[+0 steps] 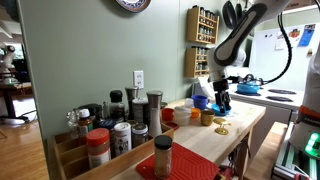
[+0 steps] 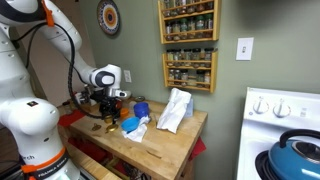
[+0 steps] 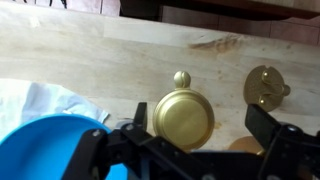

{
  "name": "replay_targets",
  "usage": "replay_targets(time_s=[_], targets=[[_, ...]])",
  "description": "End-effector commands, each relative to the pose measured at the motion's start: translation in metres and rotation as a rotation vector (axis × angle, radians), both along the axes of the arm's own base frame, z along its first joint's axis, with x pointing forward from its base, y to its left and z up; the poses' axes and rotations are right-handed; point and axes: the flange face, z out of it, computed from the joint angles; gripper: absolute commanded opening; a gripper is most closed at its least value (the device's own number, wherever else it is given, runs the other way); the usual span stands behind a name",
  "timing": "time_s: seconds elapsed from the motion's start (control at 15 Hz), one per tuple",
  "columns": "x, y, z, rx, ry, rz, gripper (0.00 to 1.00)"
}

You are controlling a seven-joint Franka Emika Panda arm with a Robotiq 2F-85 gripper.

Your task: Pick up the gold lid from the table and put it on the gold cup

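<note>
In the wrist view my gripper (image 3: pixel 200 125) is open and empty, its two black fingers on either side of a larger round gold piece with a small knob on its rim, which I take to be a shallow gold dish (image 3: pixel 183 120) seen from above. The gold lid (image 3: pixel 264 86), smaller and flatter with a little knob, lies on the wooden table further right, beyond the right finger. In an exterior view the gripper (image 1: pixel 222 103) hangs just above the table, with the gold cup (image 1: pixel 207 117) and gold lid (image 1: pixel 221 129) below it.
A blue bowl (image 3: pixel 45 150) and a white cloth (image 3: pixel 40 100) lie close on the left. An orange cup (image 1: pixel 195 115) stands beside the gold cup. Spice jars and shakers (image 1: pixel 120 125) crowd one end of the wooden table (image 3: pixel 120 50). A stove with a blue kettle (image 2: pixel 295 160) adjoins the table.
</note>
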Motion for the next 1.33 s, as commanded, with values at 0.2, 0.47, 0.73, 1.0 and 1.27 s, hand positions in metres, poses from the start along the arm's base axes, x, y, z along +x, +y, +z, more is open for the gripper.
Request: replay_targets(time_s=[0.2, 0.47, 0.73, 1.0, 1.27], targets=[[-0.015, 0.018, -0.012, 0.036, -0.041, -0.026, 1.0], [-0.006, 0.029, -0.021, 0.017, -0.081, 0.008, 1.0], [-0.001, 0.027, -0.03, -0.02, -0.123, 0.035, 1.0], [-0.001, 0.023, -0.039, -0.048, -0.118, 0.057, 1.0], [-0.003, 0.021, -0.042, -0.057, -0.118, 0.066, 1.0]])
